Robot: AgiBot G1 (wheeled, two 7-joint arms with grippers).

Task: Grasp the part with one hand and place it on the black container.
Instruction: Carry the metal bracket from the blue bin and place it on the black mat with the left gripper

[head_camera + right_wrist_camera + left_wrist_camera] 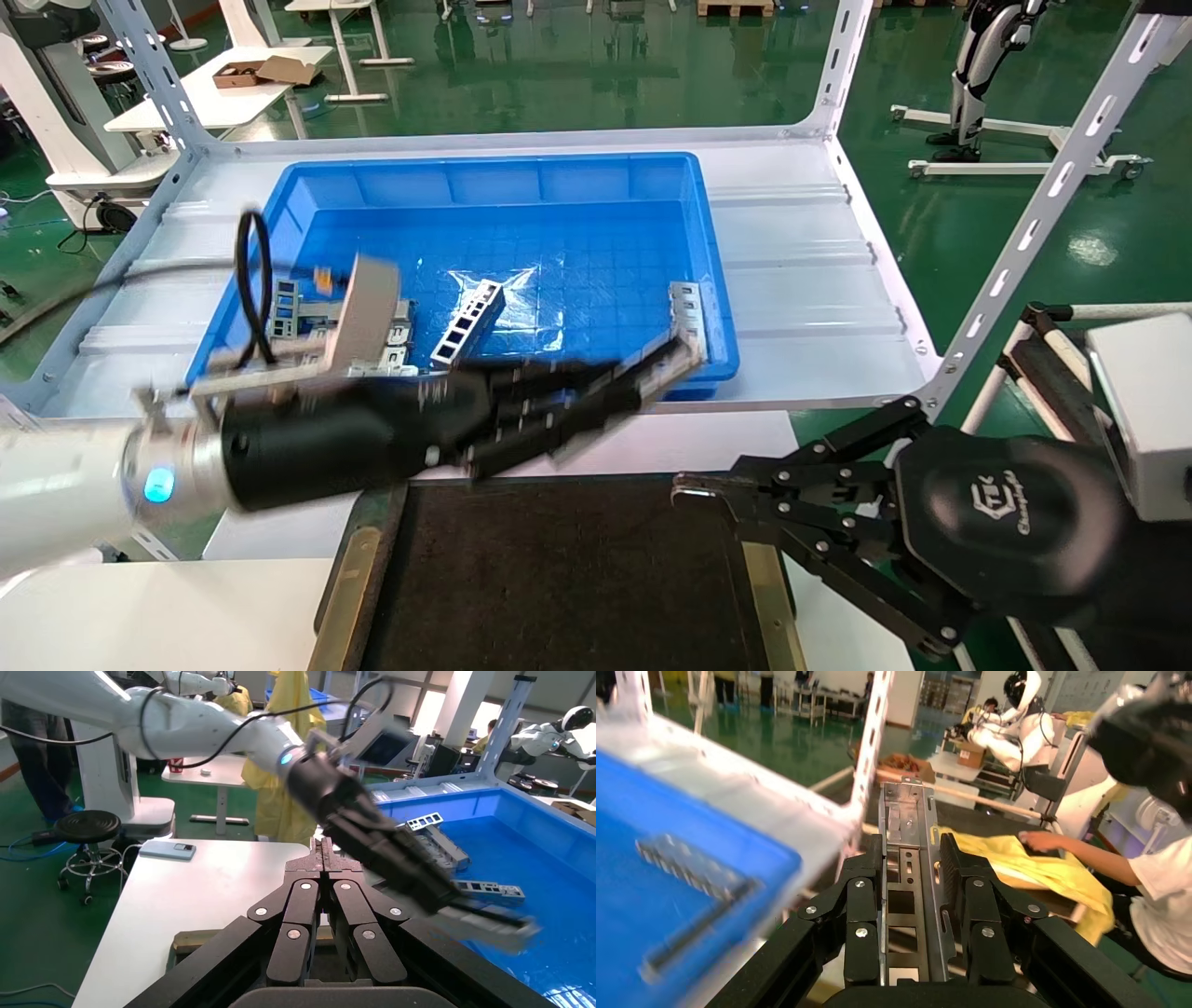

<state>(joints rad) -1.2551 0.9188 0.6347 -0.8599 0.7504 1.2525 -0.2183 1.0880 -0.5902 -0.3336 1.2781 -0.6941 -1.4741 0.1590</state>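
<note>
The part (909,881) is a long, thin, silver metal strip with square holes. The left claw (596,396) is clamped on it, in the air between the blue bin (307,191) and the black container (559,578). It sticks out far, so it could slip or tip. The right claw (325,855) is pressed together, waiting nearby.

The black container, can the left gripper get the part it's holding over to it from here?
Probably yes. The left gripper, shut on the part, is at the blue bin's near edge; the black container lies just below, its surface bare.
</note>
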